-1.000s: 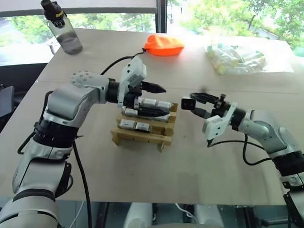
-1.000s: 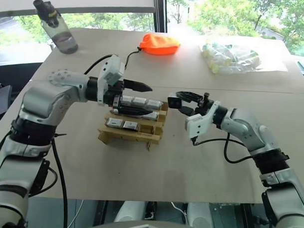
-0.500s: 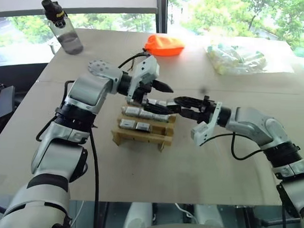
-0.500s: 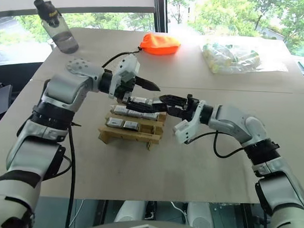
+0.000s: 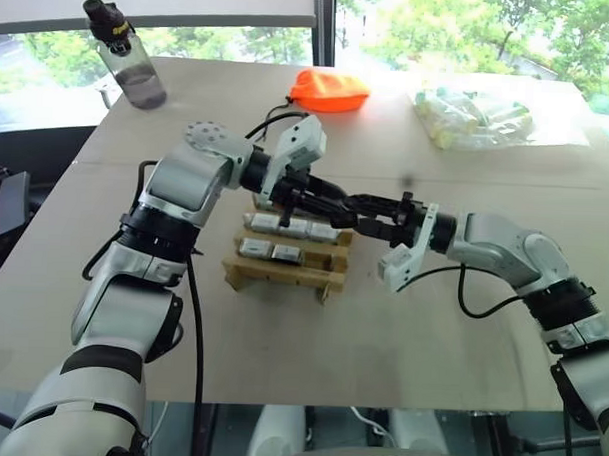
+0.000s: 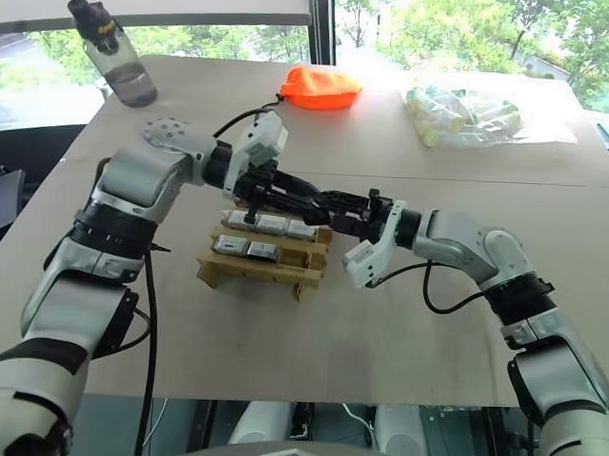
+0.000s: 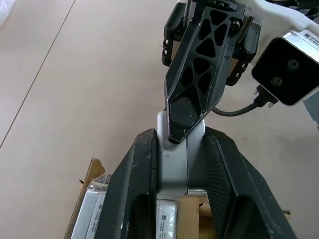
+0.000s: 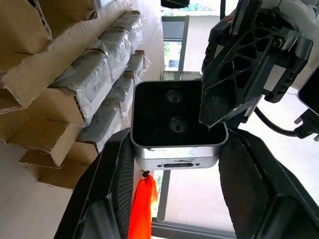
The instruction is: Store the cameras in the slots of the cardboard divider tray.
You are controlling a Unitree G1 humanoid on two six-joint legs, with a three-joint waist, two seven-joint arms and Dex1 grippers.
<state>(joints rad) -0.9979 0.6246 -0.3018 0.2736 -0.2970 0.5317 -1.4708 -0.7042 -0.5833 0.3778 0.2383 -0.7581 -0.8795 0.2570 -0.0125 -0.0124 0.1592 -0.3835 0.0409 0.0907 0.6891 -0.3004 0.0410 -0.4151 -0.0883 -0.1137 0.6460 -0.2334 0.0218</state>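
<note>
Both arms reach inward and meet at frame centre, above the back edge of the cardboard tray (image 5: pixel 283 275). The left gripper (image 7: pixel 180 164) and right gripper (image 8: pixel 174 164) both clamp one silver camera (image 8: pixel 174 130). Five more cameras (image 5: pixel 272 251) sit in the tray's slots.

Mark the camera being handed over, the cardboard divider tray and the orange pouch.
camera (image 8: pixel 175 119), right wrist view, black lens face.
cardboard divider tray (image 5: pixel 283 276), left eye view, front wall.
orange pouch (image 5: pixel 329 90), left eye view, middle.
</note>
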